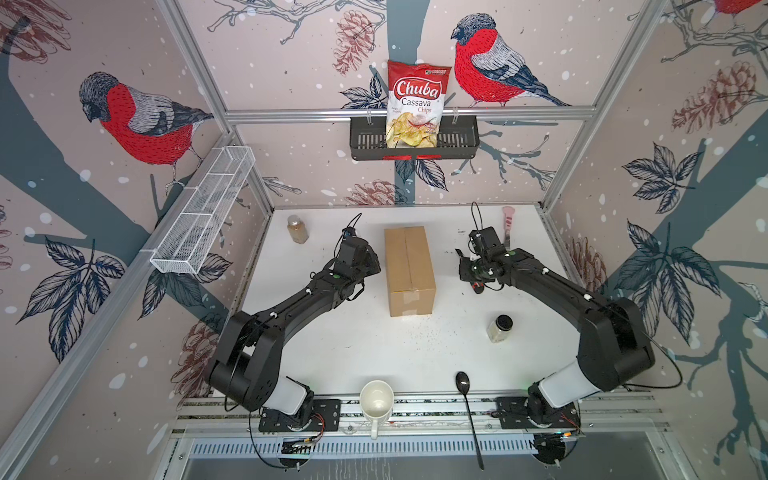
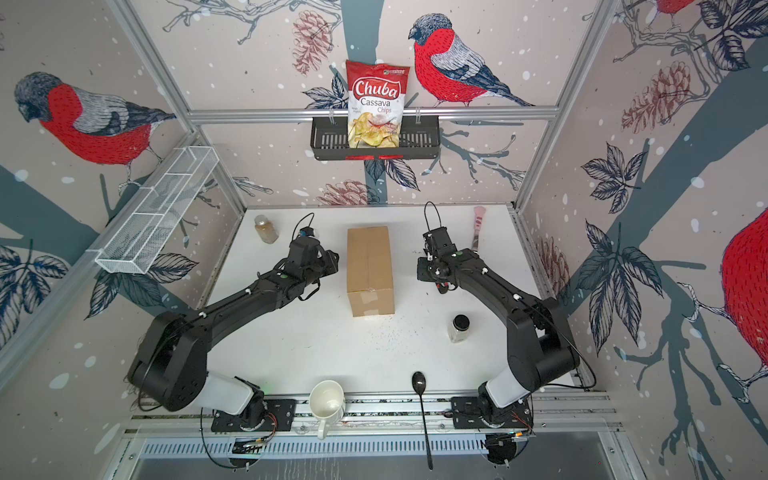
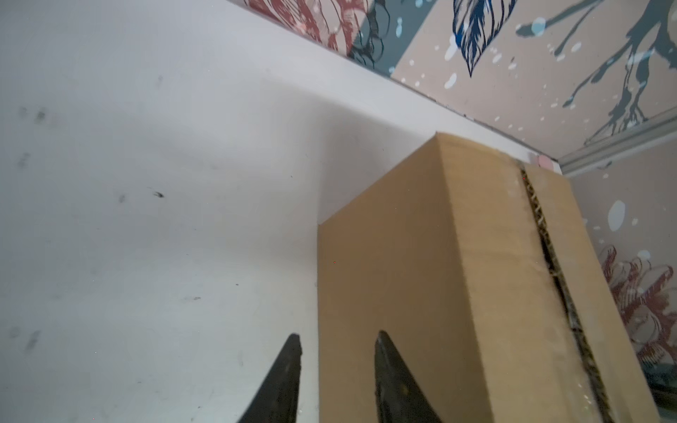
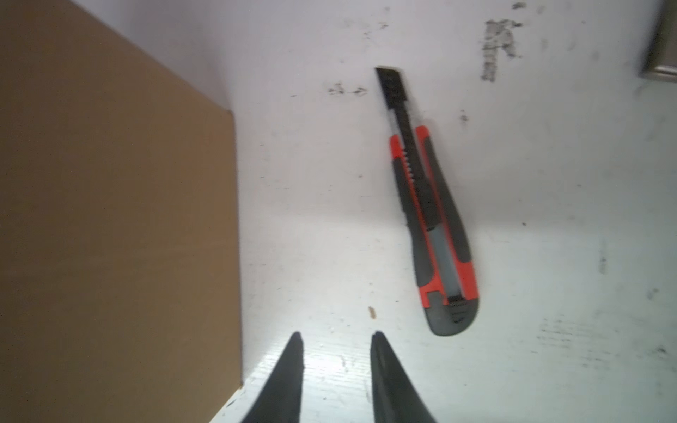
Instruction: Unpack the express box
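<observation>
1. Plainly, the left gripper [image 3: 339, 334] ends in two matte black fingers that taper to wedge points. They stand parted with nothing clasped between them, close by a side wall of the express box [image 3: 439, 293]. I cannot tell whether they touch it.
2. The right gripper [image 4: 337, 333] has the same dark pointed fingers, also parted and empty, over bare table.
3. Near it a utility knife [image 4: 428, 219] lies flat. It has a moulded red and grey handle, a ribbed slider and a black segmented blade pushed out. It is well apart from the box.
4. The express box is plain brown corrugated cardboard, a smooth rectangular block. It rests at the centre of both top views, between the two arms.
5. Its long axis runs from the upper middle of the frame toward the lower middle. The lower short end carries glossy clear tape.
6. The seam between the top flaps follows that axis. In the left wrist view it is a narrow dark slit with fluted edges.
7. The table [image 1: 332, 345] is flat, white and scuffed with grey smudges.
</observation>
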Controlling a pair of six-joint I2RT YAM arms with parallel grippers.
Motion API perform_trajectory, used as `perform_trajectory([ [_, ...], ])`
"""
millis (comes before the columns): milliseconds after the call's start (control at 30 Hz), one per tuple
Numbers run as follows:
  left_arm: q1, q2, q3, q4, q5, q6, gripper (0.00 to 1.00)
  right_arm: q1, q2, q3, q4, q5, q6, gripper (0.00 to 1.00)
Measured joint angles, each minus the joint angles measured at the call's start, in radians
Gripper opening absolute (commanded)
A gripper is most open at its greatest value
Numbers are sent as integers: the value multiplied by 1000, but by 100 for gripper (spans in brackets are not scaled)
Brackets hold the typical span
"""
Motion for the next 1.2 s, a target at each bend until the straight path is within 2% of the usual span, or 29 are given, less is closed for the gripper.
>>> perform_trajectory([
  [233, 6, 126, 112, 15, 34, 20, 35, 118, -26, -41, 71, -86, 56, 9],
  [367, 19, 212, 211, 35, 43, 42, 35, 220, -20, -49, 100, -108, 103, 9],
  [533, 58, 311, 327, 36, 116, 68, 37, 362, -24, -76, 171, -153, 150, 9],
  [633, 112, 344, 375, 43, 146, 87, 38, 380, -79, -125, 182, -170, 176, 10],
  [800, 184, 304, 418, 2, 160, 118, 39, 295, -176, -153, 151, -154, 179, 10],
  [967, 184, 114, 390, -63, 125, 138, 38, 103, -196, -88, 98, -132, 139, 11],
  [1067, 125, -23, 314, -115, 45, 135, 37, -12, -146, 5, 97, -120, 88, 11],
  [1200, -37, -181, 192, -219, -68, 76, 36, -127, -5, 146, 94, -121, 14, 11],
])
